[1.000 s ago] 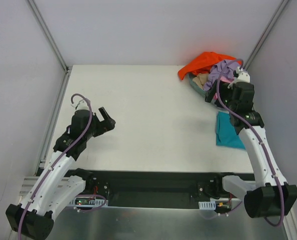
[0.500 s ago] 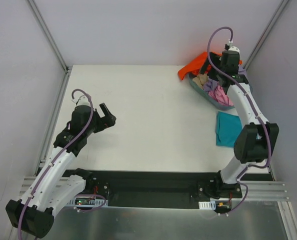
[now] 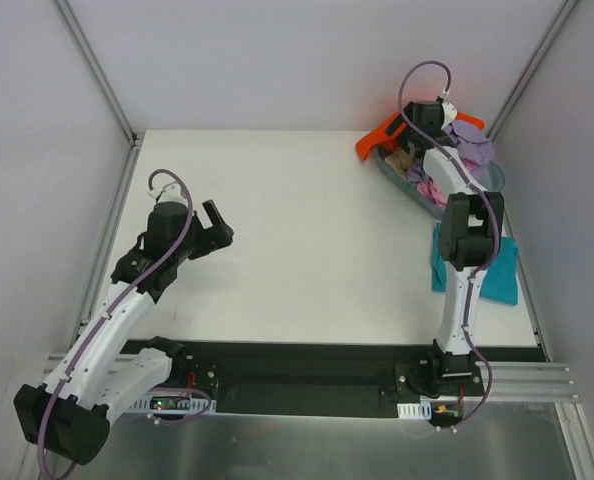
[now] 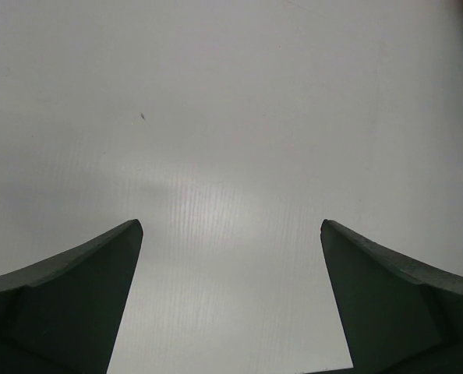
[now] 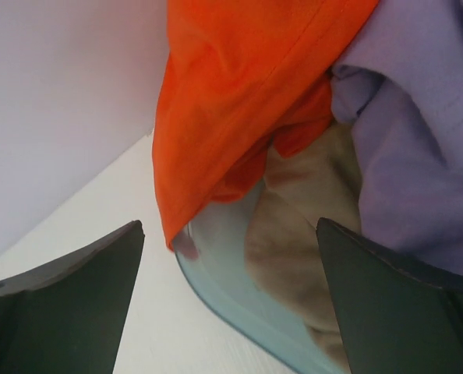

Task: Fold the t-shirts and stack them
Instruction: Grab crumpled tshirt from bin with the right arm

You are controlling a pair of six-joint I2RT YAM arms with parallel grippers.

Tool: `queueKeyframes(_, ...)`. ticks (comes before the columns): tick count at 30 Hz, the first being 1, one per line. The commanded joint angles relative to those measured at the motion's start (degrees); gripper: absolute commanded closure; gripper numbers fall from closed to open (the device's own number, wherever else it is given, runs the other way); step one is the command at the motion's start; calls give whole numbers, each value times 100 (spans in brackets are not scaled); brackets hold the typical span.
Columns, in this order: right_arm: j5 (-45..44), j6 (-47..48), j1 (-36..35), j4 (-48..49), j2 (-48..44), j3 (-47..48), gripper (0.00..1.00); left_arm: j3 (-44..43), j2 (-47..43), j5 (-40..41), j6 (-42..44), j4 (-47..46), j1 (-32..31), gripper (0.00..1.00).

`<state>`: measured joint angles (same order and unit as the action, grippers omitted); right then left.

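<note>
Top external, unlike right wrist, shows teal t-shirt (image 3: 501, 276).

Top camera looks down on whole table (image 3: 307, 250); right wrist closely shares the tub (image 5: 224, 288).

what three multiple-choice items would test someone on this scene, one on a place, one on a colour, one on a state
1. Where does the teal shirt lie?
A. at the far left corner
B. flat on the table beside the right arm
C. hanging on the wall

2. What colour is the shirt draped over the rim of the tub?
A. orange
B. black
C. green

3. How does the left gripper stand?
A. shut on a shirt
B. shut on nothing
C. open, holding nothing

Answers:
1 B: the top view shows the teal shirt spread on the table at the right arm's side.
2 A: the right wrist view shows the orange shirt hanging over the rim.
3 C: its fingers stand wide apart over bare table.
</note>
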<state>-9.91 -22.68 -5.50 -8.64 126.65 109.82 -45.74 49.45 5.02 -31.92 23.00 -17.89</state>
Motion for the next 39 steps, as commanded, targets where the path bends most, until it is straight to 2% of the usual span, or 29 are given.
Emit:
queueKeyframes(1, -678, -606, -13, 811, 472, 496, 3, -322, 161, 166, 204, -103, 58, 1)
queueKeyframes(5, -758, -641, 5, 838, 1089, 1416, 2, -445, 310, 193, 257, -112, 58, 1)
queueKeyframes(7, -749, -676, 5, 977, 1317, 1577, 10, -471, 398, 193, 283, -103, 58, 1)
queueKeyframes(8, -749, -703, 5, 1127, 1344, 1586, 24, -489, 416, 184, 292, -103, 58, 1)
queueKeyframes(9, -758, -729, -4, 1233, 1353, 1534, 33, -498, 425, 167, 301, -94, 58, 1)
queueKeyframes(10, -810, -738, 5, 1442, 1301, 1464, 54, -498, 442, 158, 292, -103, 49, 1)
queueKeyframes(12, -872, -721, 5, 1602, 1222, 1280, 73, -515, 434, 149, 301, -103, 58, 1)
queueKeyframes(13, -863, -668, -4, 1664, 1109, 1244, 88, -507, 425, 140, 301, -103, 58, 1)
queueKeyframes(15, -802, -440, -13, 1804, 968, 1121, 99, -507, 399, 140, 292, -94, 58, 1)
queueKeyframes(24, 6, 412, -4, 2174, 36, 1225, 99, -463, 311, -88, 239, -103, 58, 1)
queueKeyframes(29, 929, 747, -22, 2139, -395, 1752, 99, -462, 83, -80, 248, -94, 49, 1)
queueKeyframes(39, 2327, 1080, -381, 2113, -1686, 1867, 99, -454, -312, -132, 257, -94, 49, 1)
